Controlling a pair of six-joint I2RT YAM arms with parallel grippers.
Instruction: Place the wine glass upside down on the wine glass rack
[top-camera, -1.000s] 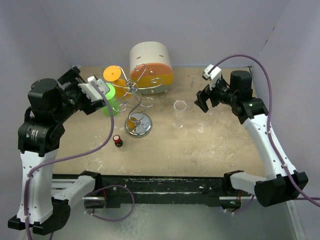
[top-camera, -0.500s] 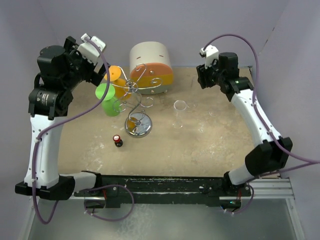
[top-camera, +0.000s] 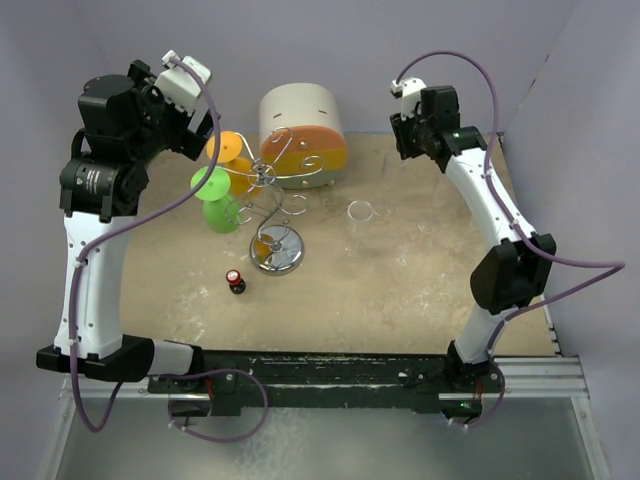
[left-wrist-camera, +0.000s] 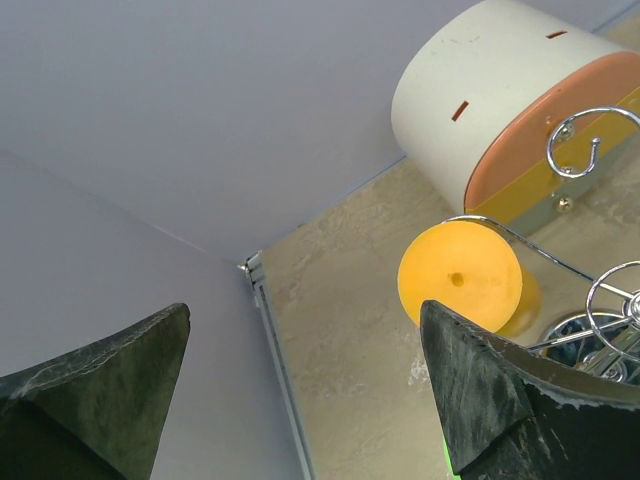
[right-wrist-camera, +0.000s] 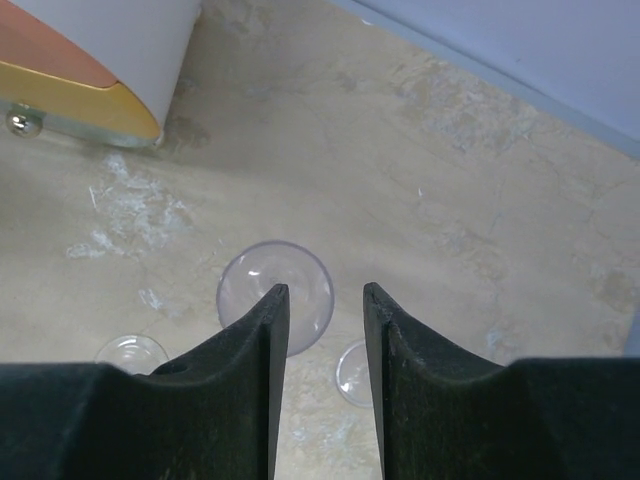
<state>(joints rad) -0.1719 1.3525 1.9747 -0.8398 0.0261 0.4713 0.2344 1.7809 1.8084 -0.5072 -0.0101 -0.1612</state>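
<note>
Right gripper (right-wrist-camera: 320, 290) hangs high over the far side of the table (top-camera: 400, 290) with its jaws drawn in to a narrow gap and nothing between them; part of the wine glass below shows through the slot. From its wrist view the wine glass (right-wrist-camera: 262, 275) sits directly below, its clear round rim half hidden behind the left finger, so the arm looks lined up above the glass rather than gripping it. The glass stands mouth up on the table, to the right of the wine glass rack (top-camera: 268, 190) and apart from it, so I'd say the pick-up has not begun.

Across the table the left gripper (left-wrist-camera: 305, 308) is held up near the back corner, jaws spread wide and empty, probably parked there to leave room around the rack. Beside the rack's scroll arms stand an orange goblet (top-camera: 225, 148) and a green goblet (top-camera: 215, 195), both upside down. Behind them is the white-and-orange drum (top-camera: 300, 125); a small red-capped bottle (top-camera: 235, 281) stands nearer the arms.

I can read no label or lettering on anything.
</note>
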